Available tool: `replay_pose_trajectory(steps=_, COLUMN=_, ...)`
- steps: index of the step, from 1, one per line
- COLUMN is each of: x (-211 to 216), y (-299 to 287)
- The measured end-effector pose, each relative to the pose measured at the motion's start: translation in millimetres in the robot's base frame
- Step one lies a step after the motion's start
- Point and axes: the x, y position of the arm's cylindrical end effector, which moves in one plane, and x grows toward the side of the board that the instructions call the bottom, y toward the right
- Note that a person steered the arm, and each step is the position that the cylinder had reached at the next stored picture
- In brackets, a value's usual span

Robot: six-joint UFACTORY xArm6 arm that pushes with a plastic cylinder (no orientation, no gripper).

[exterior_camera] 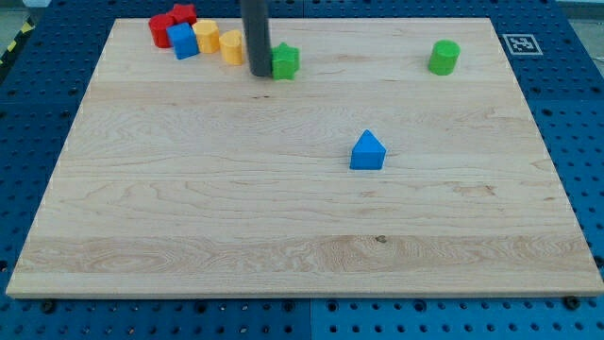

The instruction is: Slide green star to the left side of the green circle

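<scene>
The green star (285, 61) lies near the view's top, left of centre. My tip (259, 72) stands right against its left side. The green circle (443, 58), a short cylinder, stands near the top right, well to the right of the star. The dark rod rises from the tip out of the view's top and hides part of a yellow block behind it.
A blue triangular block (367, 151) sits right of the board's centre. A cluster at the top left holds a red cylinder (159, 29), a red star (183, 13), a blue block (183, 41) and two yellow blocks (207, 36) (231, 46).
</scene>
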Motion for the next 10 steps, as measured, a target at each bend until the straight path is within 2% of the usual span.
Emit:
replay_pose_trajectory(steps=2, x=-19.4, y=41.0)
replay_pose_trajectory(steps=4, x=-44.5, y=122.1)
replay_pose_trajectory(steps=5, x=-43.7, y=157.7)
replay_pose_trajectory(steps=6, x=-23.5, y=164.8)
replay_pose_trajectory(steps=7, x=-33.6, y=165.7)
replay_pose_trajectory(steps=8, x=-66.3, y=155.9)
replay_pose_trajectory(steps=9, x=-88.2, y=173.4)
replay_pose_trajectory(steps=10, x=-88.1, y=201.6)
